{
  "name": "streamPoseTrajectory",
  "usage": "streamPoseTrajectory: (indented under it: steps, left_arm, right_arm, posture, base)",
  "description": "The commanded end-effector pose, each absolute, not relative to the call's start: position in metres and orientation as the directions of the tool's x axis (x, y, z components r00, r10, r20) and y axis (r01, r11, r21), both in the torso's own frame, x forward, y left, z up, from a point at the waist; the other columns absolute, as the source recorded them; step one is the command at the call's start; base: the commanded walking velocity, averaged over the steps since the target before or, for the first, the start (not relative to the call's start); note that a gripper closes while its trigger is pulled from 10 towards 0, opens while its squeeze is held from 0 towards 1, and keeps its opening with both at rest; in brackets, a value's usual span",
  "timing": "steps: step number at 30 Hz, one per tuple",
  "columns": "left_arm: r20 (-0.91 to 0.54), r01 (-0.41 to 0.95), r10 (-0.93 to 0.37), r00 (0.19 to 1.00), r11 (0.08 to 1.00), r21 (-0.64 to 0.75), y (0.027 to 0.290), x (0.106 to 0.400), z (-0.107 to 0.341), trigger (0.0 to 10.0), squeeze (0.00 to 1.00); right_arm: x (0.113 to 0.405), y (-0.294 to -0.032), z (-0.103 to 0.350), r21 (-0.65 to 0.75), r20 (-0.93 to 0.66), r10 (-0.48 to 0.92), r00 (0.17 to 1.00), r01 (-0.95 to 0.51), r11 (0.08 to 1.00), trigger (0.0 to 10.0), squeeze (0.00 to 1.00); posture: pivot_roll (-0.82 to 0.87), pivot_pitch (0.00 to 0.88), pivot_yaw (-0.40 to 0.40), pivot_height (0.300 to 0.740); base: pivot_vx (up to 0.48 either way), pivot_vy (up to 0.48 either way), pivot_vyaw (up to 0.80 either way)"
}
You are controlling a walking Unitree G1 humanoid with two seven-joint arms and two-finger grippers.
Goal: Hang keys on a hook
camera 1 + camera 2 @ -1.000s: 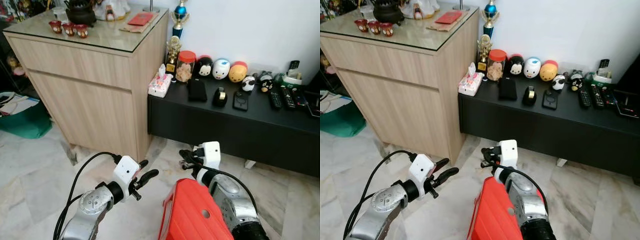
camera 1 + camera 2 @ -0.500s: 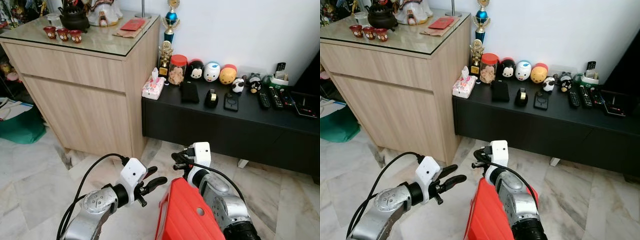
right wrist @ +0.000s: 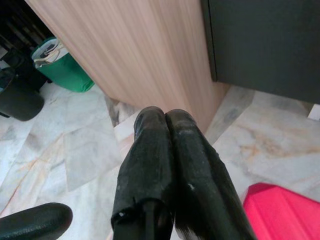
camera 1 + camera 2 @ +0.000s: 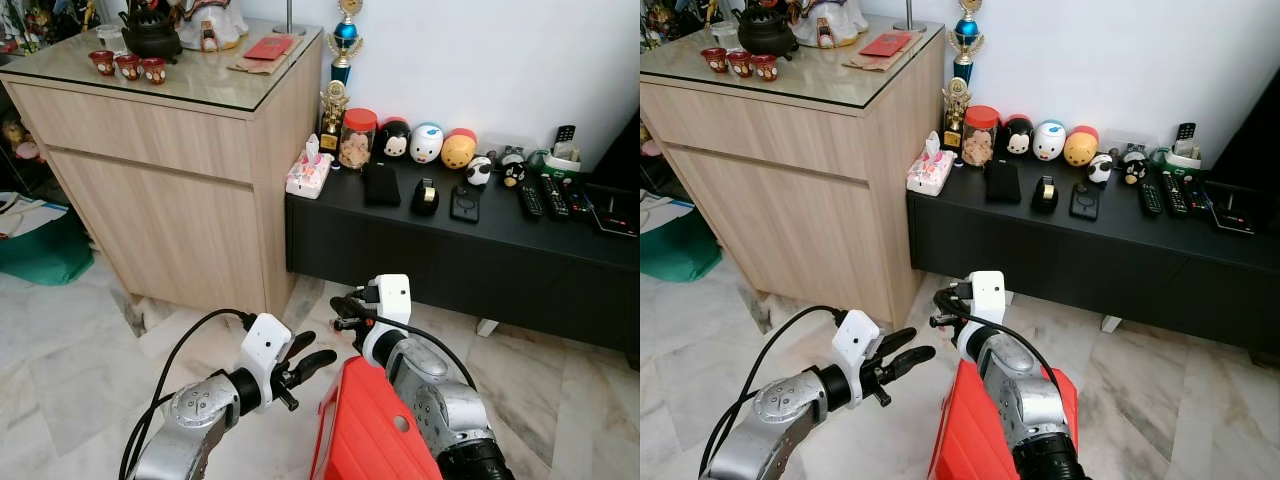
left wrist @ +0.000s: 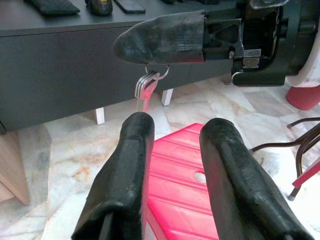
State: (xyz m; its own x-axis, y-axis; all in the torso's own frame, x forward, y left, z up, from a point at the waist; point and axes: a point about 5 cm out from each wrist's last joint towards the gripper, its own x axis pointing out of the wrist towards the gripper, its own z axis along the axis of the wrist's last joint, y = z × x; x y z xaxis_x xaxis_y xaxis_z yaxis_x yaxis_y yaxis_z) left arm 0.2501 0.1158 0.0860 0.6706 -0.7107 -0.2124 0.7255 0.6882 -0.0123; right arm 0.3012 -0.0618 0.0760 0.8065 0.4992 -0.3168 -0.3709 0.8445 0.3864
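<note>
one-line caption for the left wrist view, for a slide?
Open left gripper faces the right gripper, which holds keys by their ring above a red stool.

The keys (image 5: 145,88) hang by their ring under the right gripper (image 5: 165,37), their lower ends hidden behind a finger (image 5: 131,165) of the left gripper (image 5: 172,145). The red stool (image 4: 375,430) is cut off by the bottom edge. The things (image 4: 1163,195) on the black desk (image 4: 1120,240) are cut off by the top edge.

Home living room, wooden sideboard (image 4: 170,170), TV console (image 4: 470,240), remotes (image 4: 545,198)
</note>
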Motion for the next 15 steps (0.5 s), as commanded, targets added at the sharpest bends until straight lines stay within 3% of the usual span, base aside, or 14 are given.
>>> streamPoseTrajectory:
  steps: [1,15]
  left_arm:
    - [-0.228,0.730,-0.716,0.660,0.683,-0.034,0.114,0.248,0.083,10.0,0.00]
    - [-0.223,0.717,-0.704,0.674,0.696,-0.031,0.111,0.251,0.080,10.0,0.00]
  right_arm:
    - [0.303,-0.052,0.087,0.407,-0.282,0.516,0.809,-0.386,0.828,10.0,0.00]
    - [0.300,-0.038,0.097,0.443,-0.263,0.568,0.780,-0.426,0.789,10.0,0.00]
  posture:
    - [0.12,0.000,-0.102,0.740]
    - [0.11,0.000,-0.108,0.740]
  base:
    - [0.000,0.000,0.00]
    - [0.000,0.000,0.00]
